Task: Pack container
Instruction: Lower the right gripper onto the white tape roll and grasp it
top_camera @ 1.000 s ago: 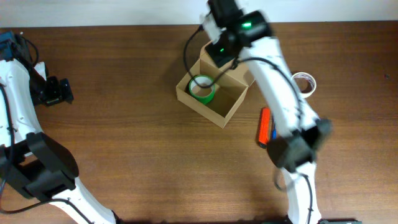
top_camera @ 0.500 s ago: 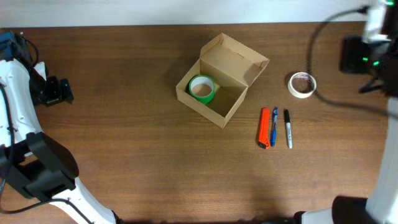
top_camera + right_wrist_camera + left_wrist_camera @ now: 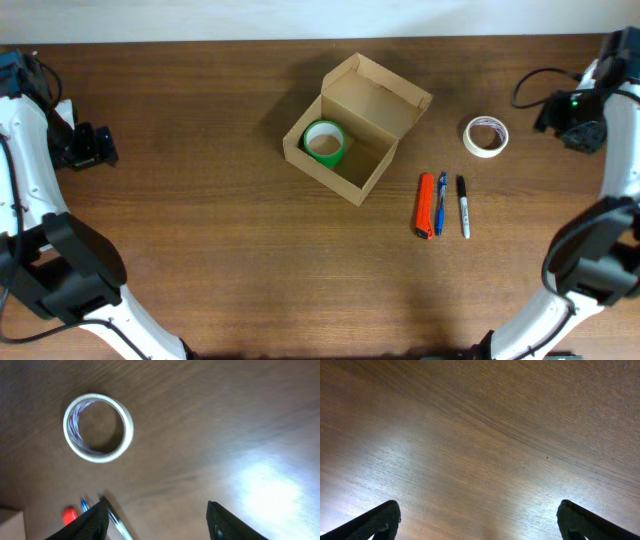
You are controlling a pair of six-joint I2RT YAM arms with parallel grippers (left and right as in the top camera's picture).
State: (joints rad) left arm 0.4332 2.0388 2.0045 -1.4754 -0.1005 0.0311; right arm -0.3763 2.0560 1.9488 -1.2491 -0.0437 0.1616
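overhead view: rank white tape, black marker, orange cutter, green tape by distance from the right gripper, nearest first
1. white tape, beside the right gripper
2. black marker, below the tape in view
3. orange cutter, past the marker
4. green tape, in the box

The brown wooden surface is carrying an open cardboard box. A white tape roll is lying flat to its right, near an orange cutter, blue pen and black marker lying side by side.
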